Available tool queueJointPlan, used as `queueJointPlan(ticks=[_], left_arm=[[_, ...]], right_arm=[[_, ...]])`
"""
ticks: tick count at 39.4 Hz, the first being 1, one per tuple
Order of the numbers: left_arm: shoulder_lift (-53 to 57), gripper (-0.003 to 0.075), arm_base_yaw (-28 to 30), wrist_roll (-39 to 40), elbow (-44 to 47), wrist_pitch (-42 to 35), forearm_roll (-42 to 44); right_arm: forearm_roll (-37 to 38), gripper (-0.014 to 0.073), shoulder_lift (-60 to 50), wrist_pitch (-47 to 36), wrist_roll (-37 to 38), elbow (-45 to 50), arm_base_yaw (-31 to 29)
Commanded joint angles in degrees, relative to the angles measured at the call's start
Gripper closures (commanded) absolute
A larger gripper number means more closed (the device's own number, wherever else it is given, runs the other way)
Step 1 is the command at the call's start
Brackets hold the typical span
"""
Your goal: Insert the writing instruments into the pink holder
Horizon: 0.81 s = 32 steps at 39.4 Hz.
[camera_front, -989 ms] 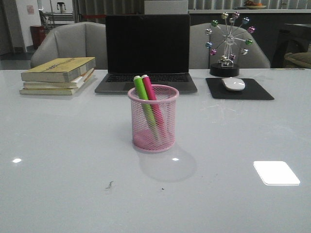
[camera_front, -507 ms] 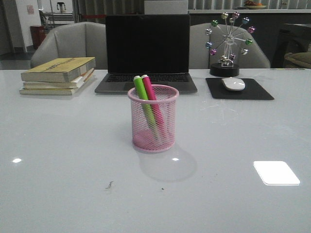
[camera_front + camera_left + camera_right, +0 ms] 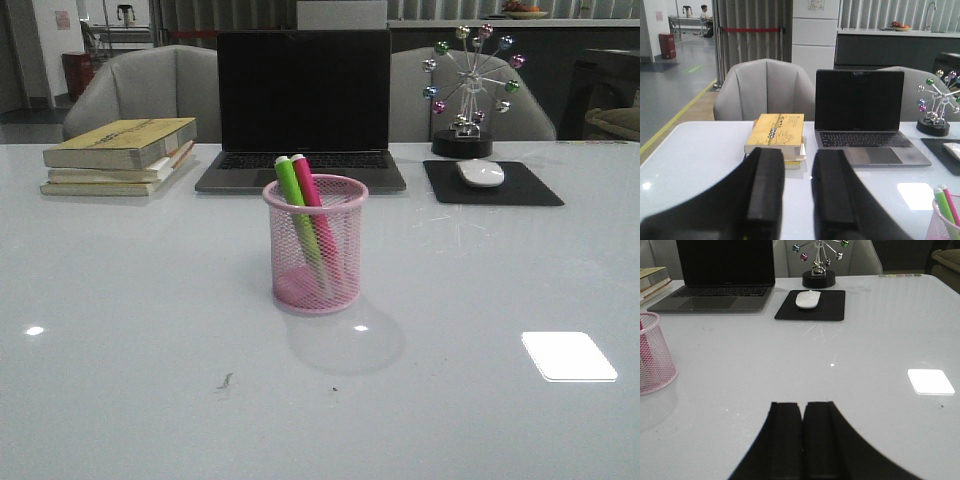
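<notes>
Pincers retracted: left pincer slightly parted, right pincer clenched, both empty. Green marker and pink marker ahead, inside pink holder. Best kept clear of holder.

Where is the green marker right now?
In the front view, the green marker stands tilted inside the pink holder at mid-table, just left of the pink marker, in front of the laptop.

Dim, glare patches on table
</notes>
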State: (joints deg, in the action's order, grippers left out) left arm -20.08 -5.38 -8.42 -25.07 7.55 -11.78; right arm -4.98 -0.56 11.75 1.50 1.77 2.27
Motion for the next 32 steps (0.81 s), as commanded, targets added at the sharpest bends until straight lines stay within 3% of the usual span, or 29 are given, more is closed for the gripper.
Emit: queueJointPlan(ticks=[1, 4, 16, 24, 32], left_arm=[[3.05, 0.0587, 0.13, 0.04, -1.69, -5.11, -0.36], [6.44, 0.0630, 0.13, 0.04, -1.69, -5.11, -0.36], [15.88, 0.0629, 0.48, 0.04, -0.62, -2.18, 0.03], [21.35, 0.0629, 0.48, 0.04, 5.61, -2.74, 0.03], [21.74, 0.0629, 0.48, 0.04, 12.96, -8.04, -0.23]], right_arm=[[0.49, 0.0544, -1.10, -4.82, -0.26, 0.02, -0.50], [0.49, 0.0544, -1.10, -4.82, -0.26, 0.02, -0.50], [0.49, 0.0544, -1.10, -4.82, -0.26, 0.02, -0.50], [0.49, 0.0544, -1.10, -4.82, -0.26, 0.02, -0.50], [0.49, 0.0544, -1.10, -4.82, -0.26, 0.02, -0.50]])
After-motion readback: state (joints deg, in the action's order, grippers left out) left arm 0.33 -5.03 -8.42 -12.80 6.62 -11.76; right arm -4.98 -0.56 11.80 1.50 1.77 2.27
